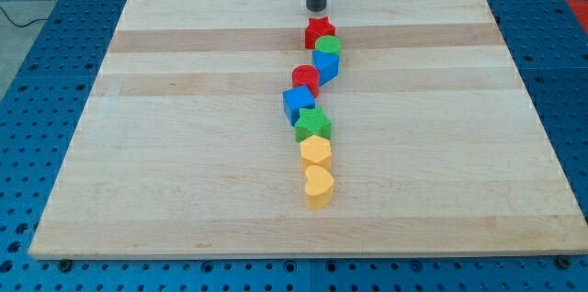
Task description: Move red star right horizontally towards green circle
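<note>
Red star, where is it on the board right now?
The red star sits near the view's top centre of the board, just below my tip and touching the green circle at its lower right.

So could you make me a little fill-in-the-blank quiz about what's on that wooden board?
1. The block nearest my tip is the red ____.
2. The green circle touches the red star on its lower ____ side.
3. The two blocks nearest the view's bottom are both ____.

Missing words: star; right; yellow
</note>
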